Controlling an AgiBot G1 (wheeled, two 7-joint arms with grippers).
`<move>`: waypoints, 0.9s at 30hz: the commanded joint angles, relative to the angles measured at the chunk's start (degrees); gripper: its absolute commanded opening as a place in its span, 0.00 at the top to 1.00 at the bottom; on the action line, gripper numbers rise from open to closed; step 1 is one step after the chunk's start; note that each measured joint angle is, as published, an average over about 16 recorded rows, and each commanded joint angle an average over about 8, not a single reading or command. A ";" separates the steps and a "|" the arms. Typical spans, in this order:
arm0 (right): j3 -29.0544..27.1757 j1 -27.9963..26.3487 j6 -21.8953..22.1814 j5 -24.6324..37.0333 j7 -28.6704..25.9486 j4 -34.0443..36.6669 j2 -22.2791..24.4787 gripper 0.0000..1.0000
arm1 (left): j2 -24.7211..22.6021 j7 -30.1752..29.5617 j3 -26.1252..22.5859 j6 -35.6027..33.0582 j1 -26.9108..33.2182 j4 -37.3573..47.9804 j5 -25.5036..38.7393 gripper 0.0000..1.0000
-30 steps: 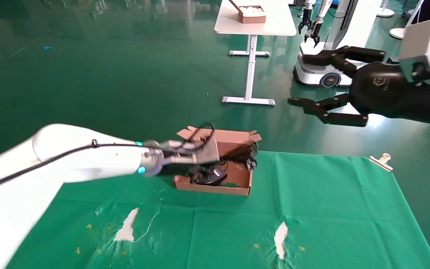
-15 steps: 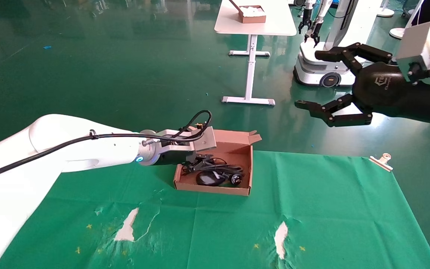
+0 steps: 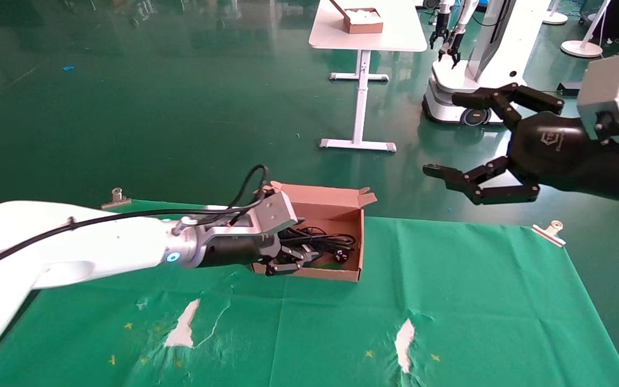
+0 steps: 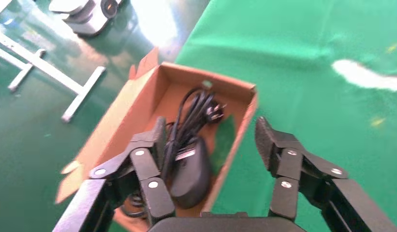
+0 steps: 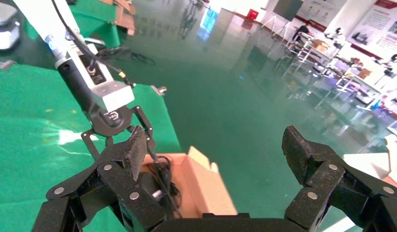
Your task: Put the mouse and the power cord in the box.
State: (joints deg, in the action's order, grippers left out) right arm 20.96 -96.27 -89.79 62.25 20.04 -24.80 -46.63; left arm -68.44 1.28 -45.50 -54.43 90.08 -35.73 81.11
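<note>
The box [image 3: 350, 210] stands open on the green cloth, flap lid tilted back. The black mouse [image 4: 189, 170] lies inside it, next to the looped power cord [image 4: 194, 112], whose plug [image 3: 342, 256] points at the right wall. My left gripper [image 3: 287, 259] is open and empty at the box's near left corner, one finger over the inside, one over the cloth, as the left wrist view shows around [image 4: 211, 123]. In the head view its fingers hide the mouse. My right gripper [image 3: 441, 134] hangs open and empty in the air, behind and right of the box.
A clip [image 3: 549, 231] holds the cloth at the far right edge, another clip [image 3: 116, 197] at the far left. Two torn white patches [image 3: 183, 324] [image 3: 404, 337] mark the near cloth. Beyond, a white table [image 3: 366, 40] and another robot [image 3: 465, 102] stand on the floor.
My left gripper has let go of the mouse in the box and drawn back toward the near left corner, rising slightly. The right gripper has shifted slightly.
</note>
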 commanded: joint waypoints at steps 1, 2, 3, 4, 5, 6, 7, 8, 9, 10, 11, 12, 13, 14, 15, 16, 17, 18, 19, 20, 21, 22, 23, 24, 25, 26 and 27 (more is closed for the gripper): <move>-0.21 1.48 0.17 -0.87 -1.31 -2.08 0.50 0.00 | 1.46 -0.52 1.28 -1.36 -1.24 -1.65 -1.71 0.00; -0.32 2.23 0.26 -1.31 -1.98 -3.13 0.74 0.00 | 2.19 -0.79 1.93 -2.05 -1.87 -2.48 -2.57 0.00; -0.42 2.97 0.35 -1.75 -2.64 -4.18 0.99 0.00 | 2.93 -1.05 2.58 -2.74 -2.50 -3.32 -3.44 0.00; -0.53 3.72 0.44 -2.19 -3.30 -5.23 1.24 0.00 | 3.66 -1.32 3.23 -3.43 -3.12 -4.15 -4.30 0.00; -0.64 4.47 0.53 -2.63 -3.97 -6.28 1.50 0.00 | 4.40 -1.58 3.88 -4.12 -3.75 -4.98 -5.17 0.00; -0.74 5.22 0.62 -3.07 -4.63 -7.33 1.75 0.00 | 5.14 -1.85 4.53 -4.80 -4.38 -5.82 -6.03 0.00; -0.84 5.94 0.70 -3.49 -5.27 -8.34 1.99 0.00 | 5.84 -2.10 5.15 -5.46 -4.98 -6.62 -6.86 0.00; -0.95 6.68 0.79 -3.93 -5.93 -9.39 2.24 0.00 | 6.58 -2.37 5.80 -6.15 -5.61 -7.45 -7.72 0.00; -1.06 7.43 0.88 -4.37 -6.60 -10.45 2.49 0.00 | 7.31 -2.63 6.45 -6.84 -6.24 -8.28 -8.59 0.00; -1.16 8.15 0.96 -4.79 -7.23 -11.46 2.73 0.00 | 8.02 -2.89 7.08 -7.51 -6.85 -9.09 -9.42 0.00; -1.27 8.90 1.05 -5.23 -7.90 -12.51 2.98 0.00 | 8.76 -3.15 7.73 -8.20 -7.47 -9.92 -10.29 0.00; -1.37 9.65 1.14 -5.67 -8.56 -13.56 3.23 0.00 | 9.50 -3.42 8.38 -8.88 -8.10 -10.76 -11.15 0.00; -1.48 10.37 1.22 -6.09 -9.20 -14.57 3.47 0.00 | 10.20 -3.67 9.00 -9.55 -8.71 -11.56 -11.98 0.00; -1.58 11.12 1.31 -6.53 -9.86 -15.62 3.72 0.00 | 10.94 -3.94 9.65 -10.23 -9.33 -12.39 -12.84 0.00; -1.69 11.86 1.40 -6.97 -10.52 -16.67 3.97 0.00 | 11.67 -4.20 10.30 -10.92 -9.96 -13.22 -13.71 0.00; -1.79 12.58 1.49 -7.39 -11.16 -17.68 4.21 0.00 | 12.38 -4.46 10.92 -11.58 -10.56 -14.02 -14.54 0.00; -1.90 13.33 1.57 -7.83 -11.83 -18.73 4.46 0.00 | 13.12 -4.72 11.57 -12.27 -11.19 -14.86 -15.40 0.00; -2.00 14.08 1.66 -8.27 -12.49 -19.78 4.71 0.00 | 13.85 -4.99 12.22 -12.96 -11.82 -15.69 -16.27 0.00; -2.11 14.79 1.75 -8.69 -13.13 -20.79 4.95 0.00 | 14.56 -5.24 12.84 -13.62 -12.42 -16.49 -17.09 0.00; -2.21 15.52 1.83 -9.11 -13.77 -21.81 5.19 0.00 | 15.27 -5.50 13.47 -14.28 -13.03 -17.29 -17.93 0.00; -2.32 16.26 1.92 -9.55 -14.43 -22.86 5.44 0.00 | 16.01 -5.76 14.12 -14.97 -13.66 -18.13 -18.80 0.00; -2.42 16.98 2.00 -9.98 -15.07 -23.87 5.68 0.00 | 16.71 -6.02 14.74 -15.64 -14.26 -18.93 -19.63 0.00; -2.52 17.70 2.09 -10.40 -15.71 -24.88 5.92 0.00 | 17.42 -6.27 15.37 -16.30 -14.86 -19.73 -20.46 0.00; -2.63 18.45 2.18 -10.84 -16.37 -25.93 6.17 0.00 | 18.16 -6.54 16.02 -16.99 -15.49 -20.56 -21.32 0.00; -2.73 19.17 2.26 -11.26 -17.01 -26.94 6.41 0.00 | 18.86 -6.79 16.64 -17.65 -16.09 -21.36 -22.15 0.00; -2.84 19.92 2.35 -11.70 -17.67 -27.99 6.66 0.00 | 19.60 -7.06 17.29 -18.33 -16.72 -22.20 -23.01 0.00; -2.94 20.66 2.44 -12.14 -18.33 -29.04 6.91 0.00 | 20.33 -7.32 17.94 -19.02 -17.35 -23.03 -23.88 0.00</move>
State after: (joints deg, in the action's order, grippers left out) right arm 18.02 -75.61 -87.35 50.11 1.71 -53.84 -39.72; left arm -48.11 -6.04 -27.56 -73.45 72.73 -58.76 57.23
